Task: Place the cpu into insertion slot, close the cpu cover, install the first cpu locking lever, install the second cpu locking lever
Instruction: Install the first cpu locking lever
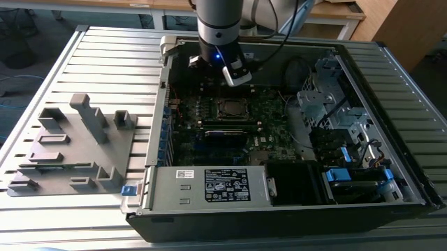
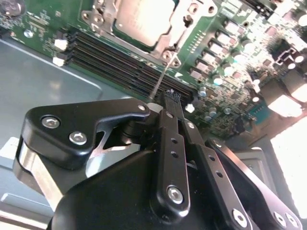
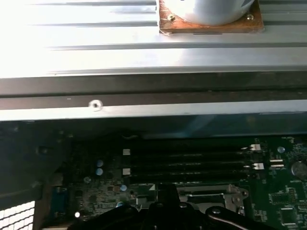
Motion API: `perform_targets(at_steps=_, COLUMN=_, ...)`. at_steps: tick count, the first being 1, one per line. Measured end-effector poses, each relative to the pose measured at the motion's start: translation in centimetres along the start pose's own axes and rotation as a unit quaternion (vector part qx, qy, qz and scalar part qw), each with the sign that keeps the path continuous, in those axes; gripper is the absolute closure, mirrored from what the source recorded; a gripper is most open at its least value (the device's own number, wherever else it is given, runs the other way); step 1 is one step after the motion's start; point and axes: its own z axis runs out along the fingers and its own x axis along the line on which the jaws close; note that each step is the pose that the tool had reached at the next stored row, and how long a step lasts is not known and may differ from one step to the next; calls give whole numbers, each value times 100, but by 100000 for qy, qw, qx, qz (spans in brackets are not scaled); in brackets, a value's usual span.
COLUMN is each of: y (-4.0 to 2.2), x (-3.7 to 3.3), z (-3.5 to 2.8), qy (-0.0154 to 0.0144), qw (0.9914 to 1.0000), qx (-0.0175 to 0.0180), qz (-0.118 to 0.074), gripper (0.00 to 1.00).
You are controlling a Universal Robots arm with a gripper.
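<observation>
The cpu (image 2: 142, 17) lies with its silver-grey top up in the insertion slot (image 1: 231, 107), inside the open computer case. The silvery cpu cover (image 2: 178, 34) lies flat around it. A thin wire locking lever (image 2: 162, 75) sticks out from the socket's corner, over the memory slots. My gripper (image 2: 171, 94) hangs just over the board's far side of the socket, with its black fingers pressed together. Their tips are right beside the lever's free end, and I see nothing between them. The first wrist view has the socket (image 3: 207, 195) just beyond the gripper (image 3: 165, 207).
Long black memory slots (image 2: 120, 62) run beside the socket. A grey-labelled power supply box (image 1: 209, 185) fills the case's near side, and drive cages (image 1: 328, 104) stand at the exterior view's right. A grey parts fixture (image 1: 70, 146) lies on the slatted table at the left.
</observation>
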Motion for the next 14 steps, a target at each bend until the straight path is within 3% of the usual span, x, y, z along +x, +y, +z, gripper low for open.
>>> perform_targets(at_steps=5, y=4, x=-77, z=5, qy=-30, qw=100000, qx=90, qz=98, gripper=89)
perform_targets(at_steps=10, y=4, x=-81, z=5, qy=-40, qw=100000, qx=161, qz=102, gripper=89)
perform_targets(at_steps=14, y=9, x=-81, z=9, qy=-116, qw=99985, qx=1710, qz=25, gripper=89)
